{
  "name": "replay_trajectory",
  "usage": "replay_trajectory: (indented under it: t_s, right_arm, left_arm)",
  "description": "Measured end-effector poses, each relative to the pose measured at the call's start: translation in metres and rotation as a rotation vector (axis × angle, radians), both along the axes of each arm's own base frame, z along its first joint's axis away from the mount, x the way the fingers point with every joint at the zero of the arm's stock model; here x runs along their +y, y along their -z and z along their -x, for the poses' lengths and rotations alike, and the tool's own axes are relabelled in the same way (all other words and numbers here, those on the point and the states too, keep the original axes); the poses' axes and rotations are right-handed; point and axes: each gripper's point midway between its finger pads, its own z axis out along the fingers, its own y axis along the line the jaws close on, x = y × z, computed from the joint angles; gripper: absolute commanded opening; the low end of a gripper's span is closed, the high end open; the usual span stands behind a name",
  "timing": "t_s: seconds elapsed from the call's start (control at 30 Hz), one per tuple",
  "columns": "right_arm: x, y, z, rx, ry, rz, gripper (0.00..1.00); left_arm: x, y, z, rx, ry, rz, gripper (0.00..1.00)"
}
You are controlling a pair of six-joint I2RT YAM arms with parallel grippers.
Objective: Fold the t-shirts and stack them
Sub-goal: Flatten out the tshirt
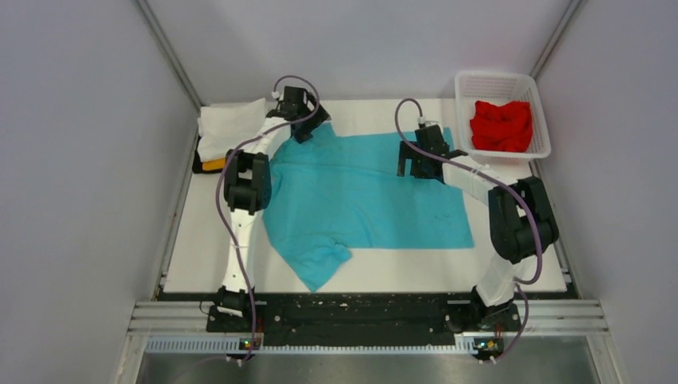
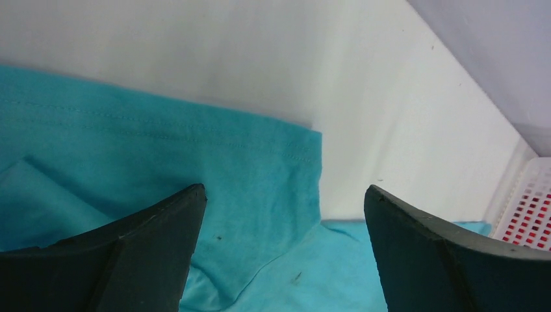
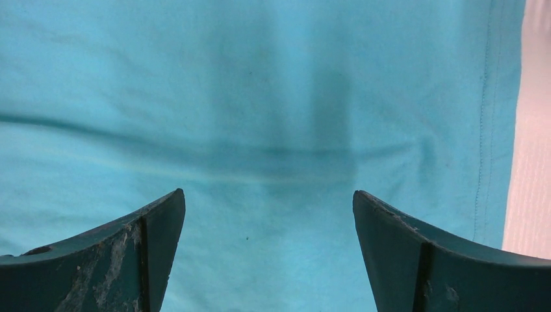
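Note:
The turquoise t-shirt (image 1: 360, 192) lies spread across the middle of the white table, one sleeve bunched at the front (image 1: 324, 260). My left gripper (image 1: 308, 128) is open over the shirt's far left corner; its wrist view shows the sleeve hem (image 2: 195, 136) between the jaws. My right gripper (image 1: 417, 166) is open and empty, hovering over the shirt's far right part (image 3: 260, 130). A red t-shirt (image 1: 501, 126) lies crumpled in the white mesh basket (image 1: 466, 86). A folded white t-shirt (image 1: 230, 126) lies at the far left on a yellow-orange one (image 1: 213, 165) and a black one.
The basket stands at the far right corner, its mesh wall showing in the left wrist view (image 2: 529, 208). Grey walls enclose the table on three sides. A black rail (image 1: 352, 308) runs along the near edge by the arm bases.

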Motion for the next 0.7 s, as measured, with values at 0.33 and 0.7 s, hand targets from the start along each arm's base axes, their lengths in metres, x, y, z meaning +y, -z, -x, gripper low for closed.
replay_trajectory:
  t_s: [0.33, 0.7]
  right_arm:
    - [-0.015, -0.006, 0.002, -0.011, 0.038, 0.015, 0.99]
    - [-0.032, -0.005, -0.001, -0.003, 0.075, 0.019, 0.99]
  left_arm:
    - [-0.031, -0.004, -0.046, -0.119, -0.016, 0.171, 0.99]
    - [-0.048, -0.012, -0.069, -0.229, 0.022, 0.252, 0.99]
